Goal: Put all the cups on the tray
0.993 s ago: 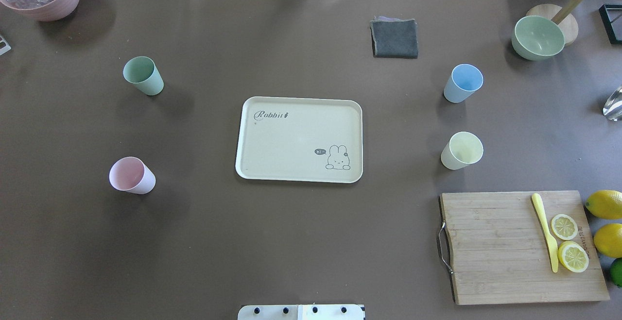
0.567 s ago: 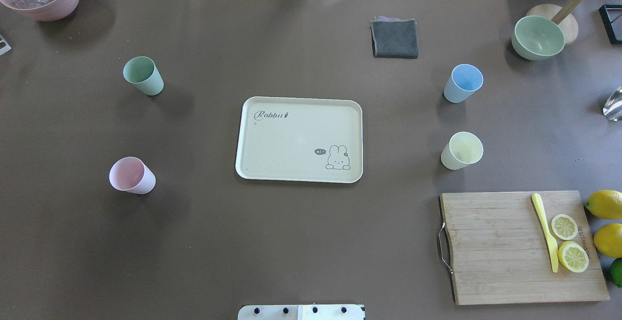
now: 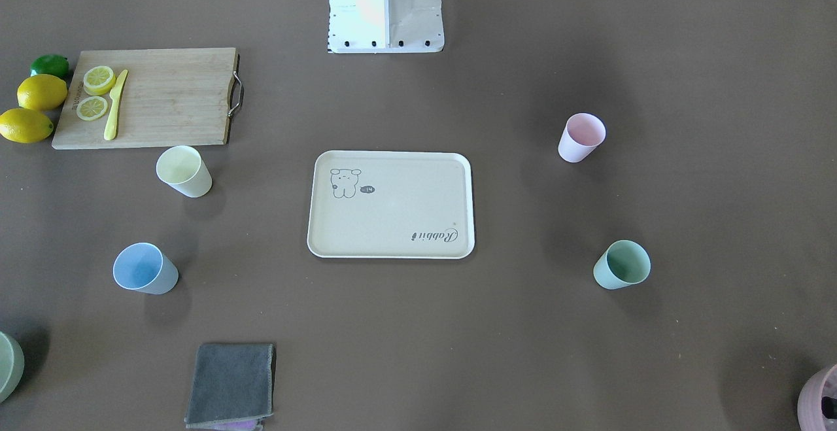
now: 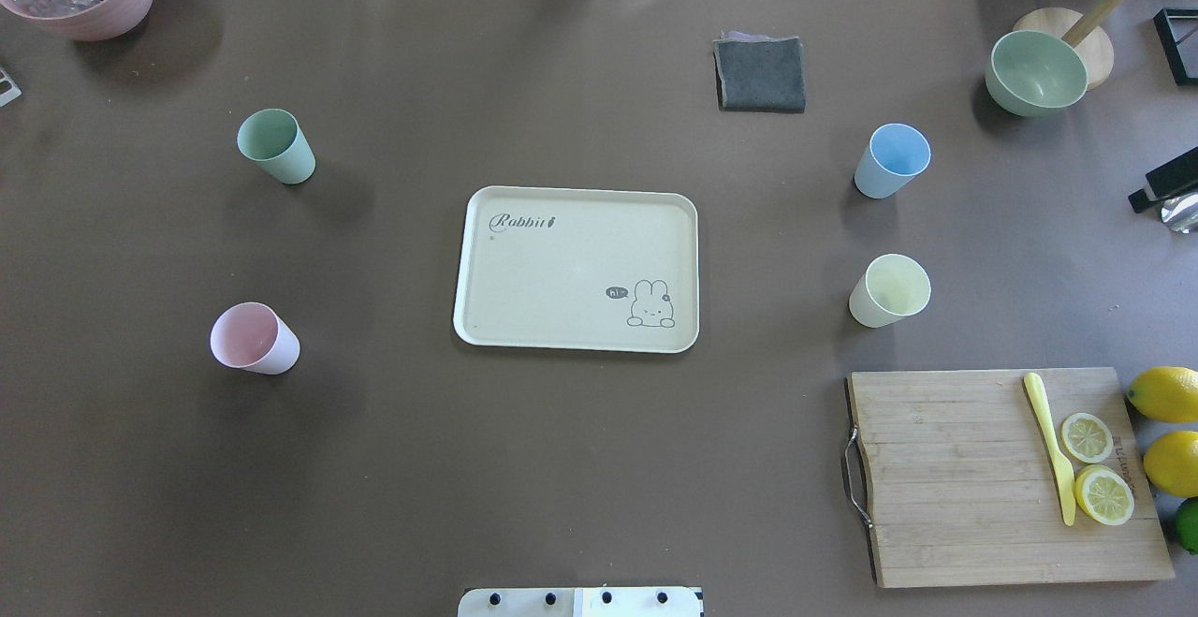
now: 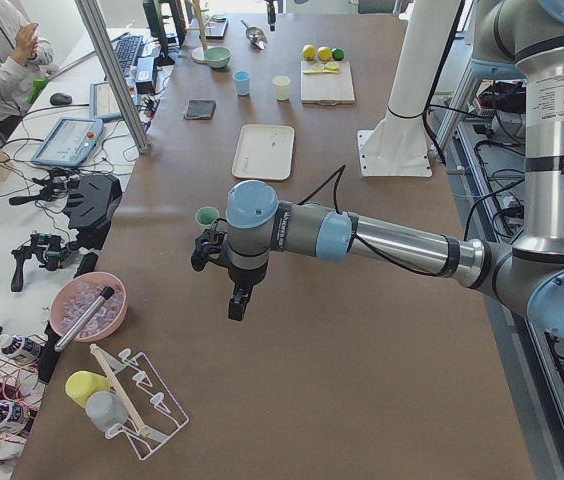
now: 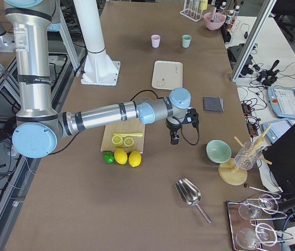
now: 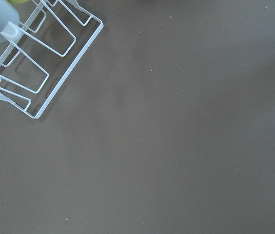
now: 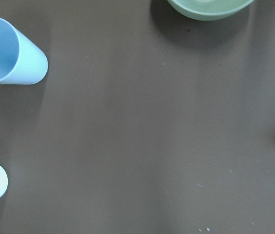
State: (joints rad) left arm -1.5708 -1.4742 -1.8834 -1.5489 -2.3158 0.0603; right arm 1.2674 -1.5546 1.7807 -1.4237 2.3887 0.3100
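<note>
Nearest me, the pink cup (image 4: 253, 338) on my left and the yellow cup (image 4: 889, 291) on my right stand upright, well apart from the tray (image 4: 562, 261) between them. Farther out stand the mint cup (image 4: 275, 145) and the blue cup (image 4: 891, 160). They are probably light, stiff and slick, so I should pinch across a rim wall. For my left gripper (image 5: 236, 310) and right gripper (image 6: 174, 140), I cannot tell whether the jaws are parted.

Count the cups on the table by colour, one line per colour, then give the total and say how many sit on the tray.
Pink cup: 1
Green cup: 1
Blue cup: 1
Yellow cup: 1
Total: 4 cups, 0 on the tray.
</note>
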